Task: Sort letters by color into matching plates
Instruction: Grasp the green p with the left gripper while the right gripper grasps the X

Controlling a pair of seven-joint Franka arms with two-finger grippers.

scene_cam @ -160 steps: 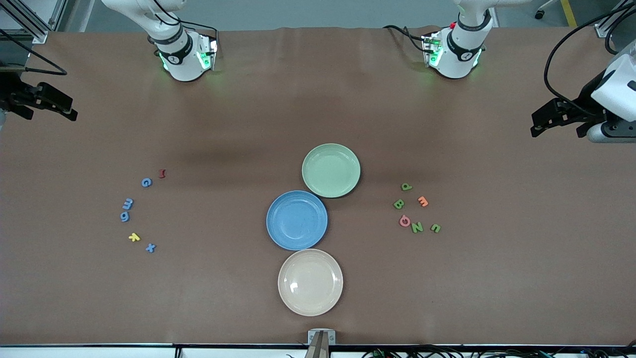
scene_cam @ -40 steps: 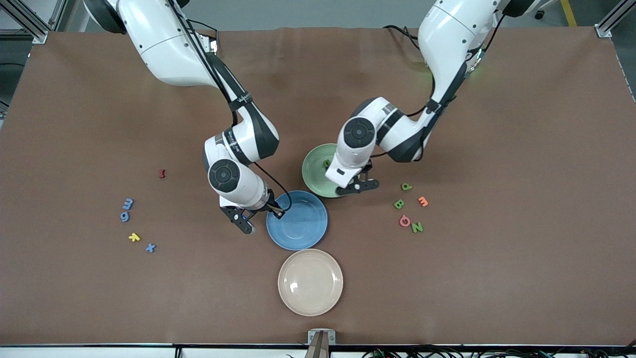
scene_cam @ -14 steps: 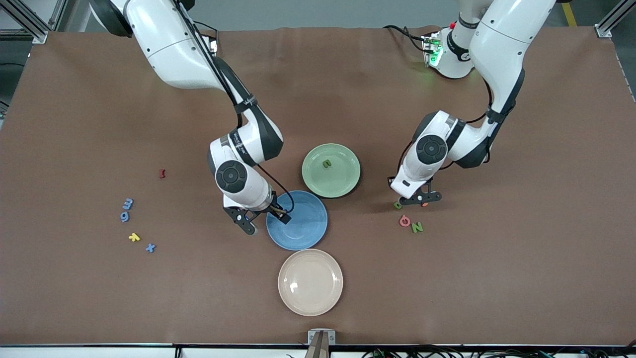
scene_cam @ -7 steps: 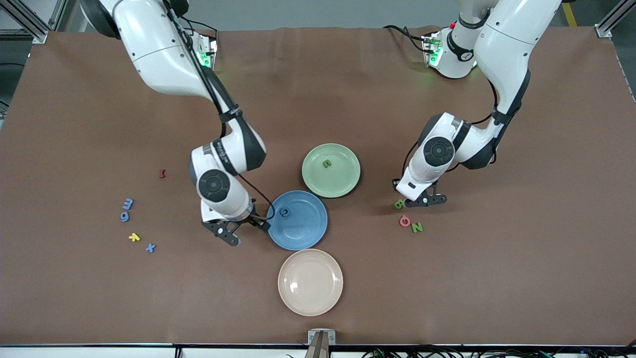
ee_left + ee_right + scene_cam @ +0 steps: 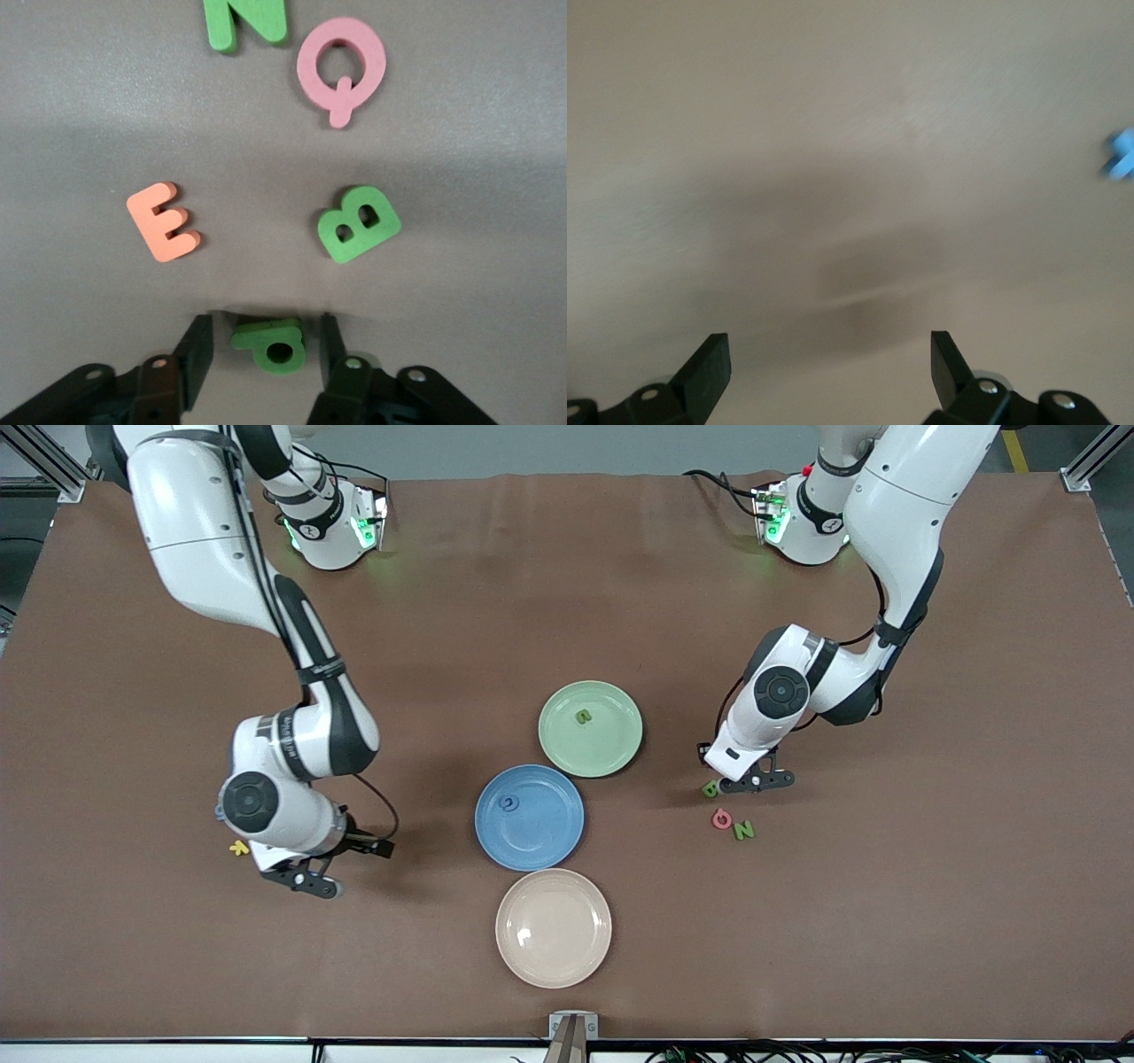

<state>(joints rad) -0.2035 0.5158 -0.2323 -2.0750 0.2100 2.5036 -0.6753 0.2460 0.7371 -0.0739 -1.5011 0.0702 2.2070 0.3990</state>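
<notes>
The pale green plate point(image 5: 590, 728) holds one green letter point(image 5: 582, 716), and the blue plate point(image 5: 529, 817), touching it nearer the camera, holds a blue letter point(image 5: 507, 803); the cream plate point(image 5: 553, 927) is bare. The left gripper point(image 5: 266, 347) straddles a green P point(image 5: 271, 343) on the table, jaws beside it without touching, near the green B point(image 5: 358, 225), orange E point(image 5: 163, 221), pink Q point(image 5: 341, 67) and green N point(image 5: 245, 19). The right gripper point(image 5: 829, 363) hangs wide open over the table toward the right arm's end, near a yellow letter point(image 5: 237, 848).

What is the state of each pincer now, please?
Left pincer: partly open around the small green letter P, not yet gripping.
Right pincer: open, empty, over the brown table.

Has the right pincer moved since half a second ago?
Yes. The right pincer has left the blue plate rim, going toward the right arm's end, near the yellow letter.
</notes>
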